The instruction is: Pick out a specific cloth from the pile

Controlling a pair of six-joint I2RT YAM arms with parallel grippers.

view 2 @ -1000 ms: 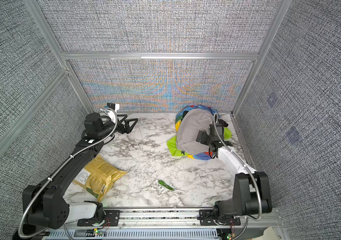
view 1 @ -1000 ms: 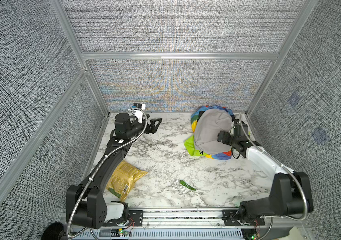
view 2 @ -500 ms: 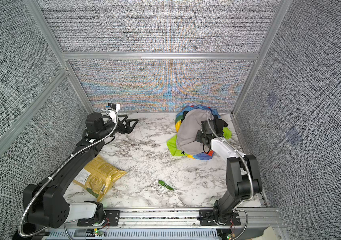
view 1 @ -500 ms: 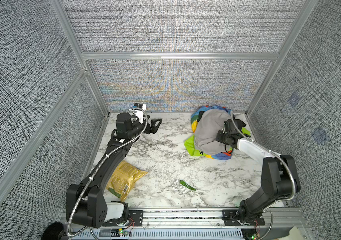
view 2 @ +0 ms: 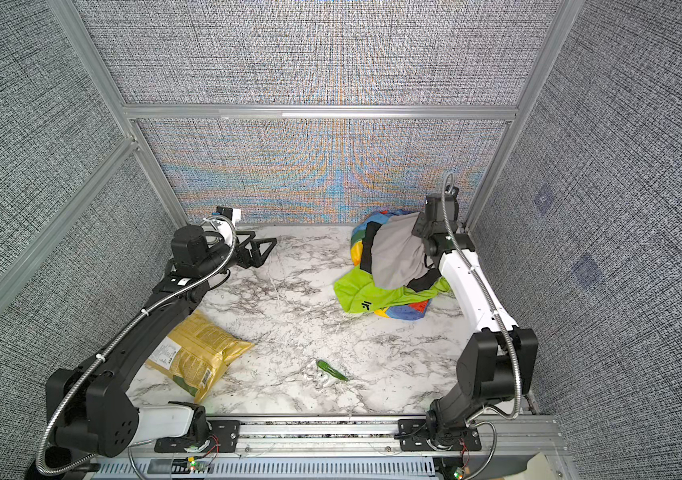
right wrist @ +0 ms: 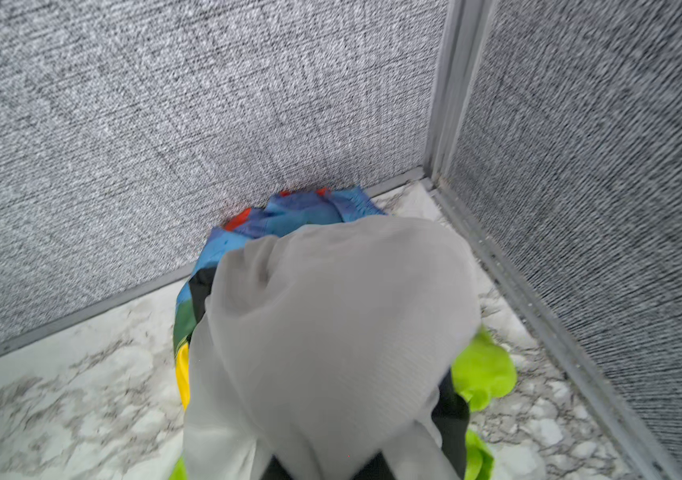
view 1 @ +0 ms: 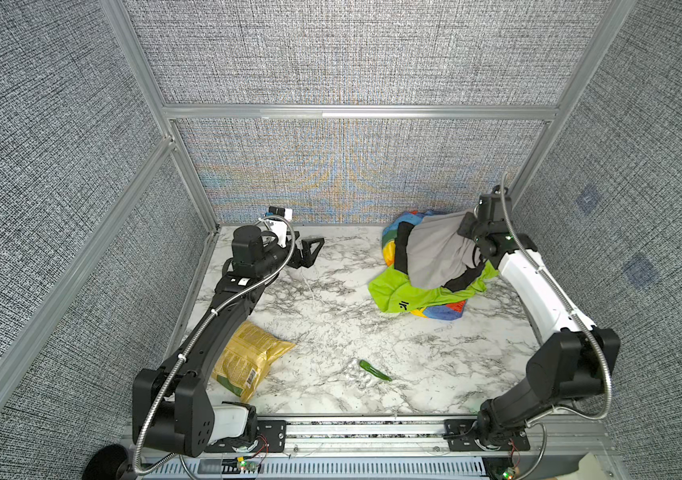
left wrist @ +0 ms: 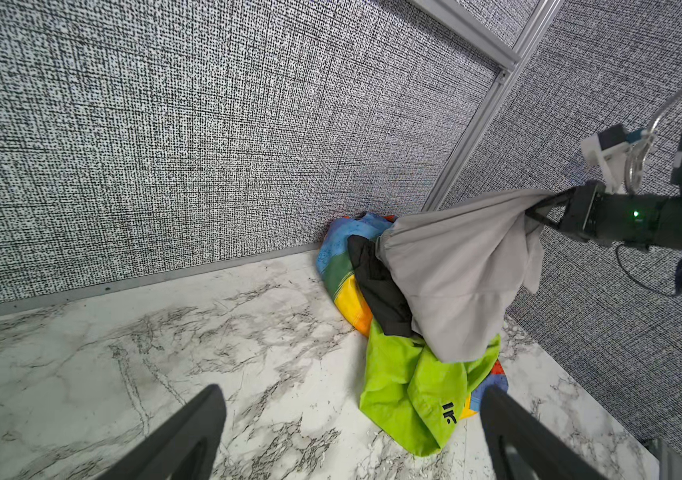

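My right gripper (view 1: 466,224) had risen from over the pile (view 1: 389,251) — jaws, apart a second before, clamped on the grey cloth (view 1: 435,257), hoisting it — lime-green cloth (view 1: 397,291) lay below and forward of it, worktop's (view 1: 331,324) back right corner, my left gripper (view 1: 312,251) gaped wide, well apart.

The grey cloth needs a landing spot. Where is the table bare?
Bare: the middle, between the left gripper and the pile; also the front right, between the pepper and the right arm. Crowded: the pile's far corner and around the bag.
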